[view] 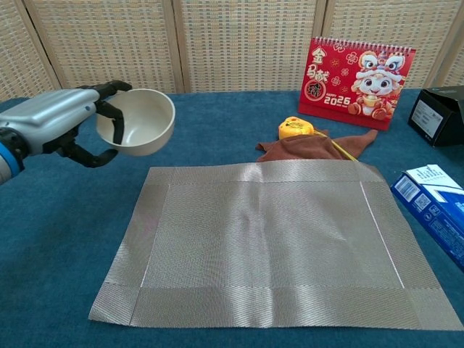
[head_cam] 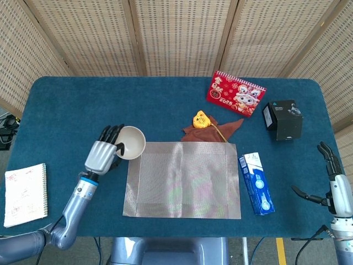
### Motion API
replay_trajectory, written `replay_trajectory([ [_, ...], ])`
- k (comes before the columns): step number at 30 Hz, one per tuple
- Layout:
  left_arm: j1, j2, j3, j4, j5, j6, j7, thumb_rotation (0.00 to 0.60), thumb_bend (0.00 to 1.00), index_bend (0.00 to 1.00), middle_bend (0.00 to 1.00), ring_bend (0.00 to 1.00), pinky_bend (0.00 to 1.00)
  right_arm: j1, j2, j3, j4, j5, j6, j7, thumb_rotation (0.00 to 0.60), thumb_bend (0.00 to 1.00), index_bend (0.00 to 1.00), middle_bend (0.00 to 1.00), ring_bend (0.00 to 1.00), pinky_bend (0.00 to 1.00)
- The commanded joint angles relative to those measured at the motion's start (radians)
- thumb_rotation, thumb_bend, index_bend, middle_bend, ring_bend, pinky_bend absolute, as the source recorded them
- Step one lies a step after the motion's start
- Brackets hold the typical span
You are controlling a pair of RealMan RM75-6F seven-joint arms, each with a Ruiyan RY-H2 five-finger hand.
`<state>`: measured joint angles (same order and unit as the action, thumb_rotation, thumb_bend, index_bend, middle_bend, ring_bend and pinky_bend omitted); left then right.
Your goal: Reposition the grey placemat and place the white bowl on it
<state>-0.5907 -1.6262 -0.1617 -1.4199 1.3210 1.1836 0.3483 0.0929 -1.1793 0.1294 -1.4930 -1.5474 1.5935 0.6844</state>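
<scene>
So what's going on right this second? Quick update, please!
Left hand holds white bowl lifted near grey placemat corner. Right hand open, idle at table edge. Placemat top bare; brown cloth touches its far edge.
</scene>
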Motion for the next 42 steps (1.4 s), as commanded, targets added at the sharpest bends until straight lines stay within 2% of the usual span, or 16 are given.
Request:
replay_trajectory([
  [1, -0.046, -0.044, 0.018, -0.045, 0.030, -0.048, 0.047, 0.600, 0.53, 0.67, 0.00, 0.00, 0.00, -0.003, 0.008, 0.005, -0.003, 0.004, 0.007, 0.017, 0.600, 0.14, 0.00, 0.00, 0.00, 0.00],
  [8, -0.096, -0.146, 0.030, -0.060, 0.011, -0.103, 0.163, 0.600, 0.52, 0.66, 0.00, 0.00, 0.00, -0.008, 0.023, 0.009, -0.006, 0.008, 0.012, 0.053, 0.600, 0.14, 0.00, 0.00, 0.00, 0.00],
  [18, -0.125, -0.250, 0.019, -0.013, -0.064, -0.145, 0.236, 0.600, 0.51, 0.65, 0.00, 0.00, 0.00, -0.010, 0.029, 0.010, -0.008, 0.005, 0.016, 0.072, 0.600, 0.14, 0.00, 0.00, 0.00, 0.00],
  [25, -0.140, -0.283, 0.013, -0.001, -0.123, -0.167, 0.288, 0.600, 0.41, 0.52, 0.00, 0.00, 0.00, -0.010, 0.032, 0.011, -0.006, 0.009, 0.012, 0.082, 0.600, 0.14, 0.00, 0.00, 0.00, 0.00],
  [35, -0.134, -0.255, 0.025, -0.032, -0.116, -0.148, 0.293, 0.600, 0.31, 0.18, 0.00, 0.00, 0.00, -0.010, 0.033, 0.011, -0.006, 0.008, 0.012, 0.084, 0.600, 0.14, 0.00, 0.00, 0.00, 0.00],
  [39, -0.115, -0.214, 0.020, -0.069, -0.086, -0.101, 0.263, 0.600, 0.30, 0.17, 0.00, 0.00, 0.00, -0.011, 0.033, 0.011, -0.006, 0.007, 0.015, 0.083, 0.600, 0.14, 0.00, 0.00, 0.00, 0.00],
  [42, -0.077, -0.147, 0.014, -0.119, -0.060, -0.039, 0.214, 0.600, 0.30, 0.17, 0.00, 0.00, 0.00, -0.011, 0.033, 0.009, -0.006, 0.005, 0.014, 0.079, 0.600, 0.14, 0.00, 0.00, 0.00, 0.00],
])
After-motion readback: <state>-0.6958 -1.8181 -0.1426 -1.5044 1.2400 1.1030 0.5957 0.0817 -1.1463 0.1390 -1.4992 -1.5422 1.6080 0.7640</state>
